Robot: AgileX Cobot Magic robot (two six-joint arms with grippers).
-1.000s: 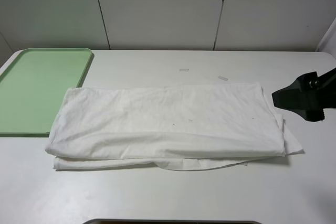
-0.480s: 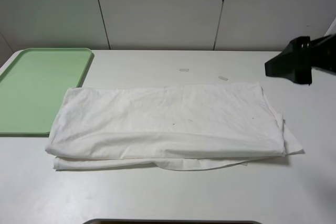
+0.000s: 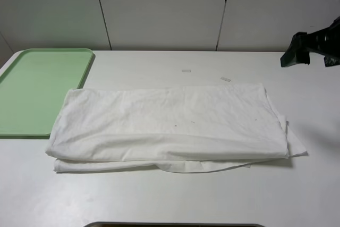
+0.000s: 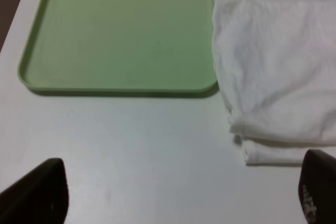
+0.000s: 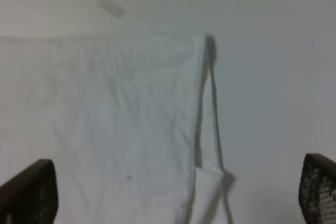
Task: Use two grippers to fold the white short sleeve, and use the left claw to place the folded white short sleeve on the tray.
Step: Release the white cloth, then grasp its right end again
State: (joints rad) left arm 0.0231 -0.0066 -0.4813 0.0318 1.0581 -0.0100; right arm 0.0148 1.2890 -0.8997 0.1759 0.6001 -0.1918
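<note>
Two grippers: both stand with jaws wide apart and nothing between them.
High view, garment: the white short sleeve [image 3: 170, 126] lies on the table [image 3: 159, 200] as a long layered band. Its left end touches the rim of the tray [image 3: 32, 94], and none of it lies in the tray.
High view, arms: the right gripper [image 3: 297, 52] hangs raised at the far right edge, well apart from the cloth; the left one is out of sight. Two tape strips [image 3: 186, 70] lie beyond the shirt.
Left wrist view: the left gripper [image 4: 178, 198] hovers over bare table, near the shirt's [image 4: 278, 72] stacked corner and the tray's [image 4: 121, 30] near rim.
Right wrist view: blurred; the right gripper [image 5: 173, 192] is above the shirt's [image 5: 105, 119] right end, where a lower layer pokes out past the top one.
Step in hand: I'd say the lengthwise fold is done and a crosswise fold is due.
Next move: it likely calls for pinching every layer at an end, including that loose lower edge, before carrying it across.
</note>
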